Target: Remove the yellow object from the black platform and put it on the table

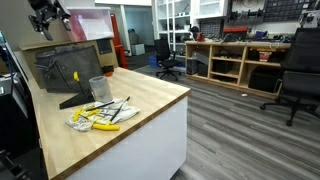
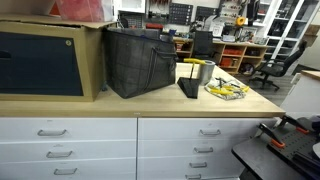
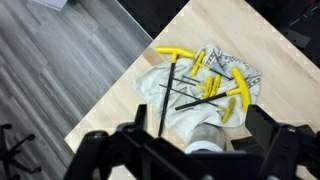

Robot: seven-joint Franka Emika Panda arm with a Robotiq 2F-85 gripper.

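Observation:
A small yellow object (image 1: 75, 75) sits on the sloping black platform (image 1: 60, 68) at the back of the wooden table (image 1: 150, 105). The platform also shows in an exterior view (image 2: 140, 62). My gripper (image 1: 47, 14) hangs high above the table's far end, well apart from the platform. In the wrist view its two black fingers stand wide apart, so the gripper (image 3: 190, 150) is open and empty. It looks down on a grey cup (image 3: 205, 135) and yellow-handled T keys (image 3: 215, 85).
Several yellow-handled T keys lie on a crumpled cloth (image 1: 100, 115) near the table's front edge, also in an exterior view (image 2: 226, 91). A grey cup (image 1: 98, 88) stands beside the platform. A large box (image 2: 45, 60) stands behind. Office chairs and shelves stand across the floor.

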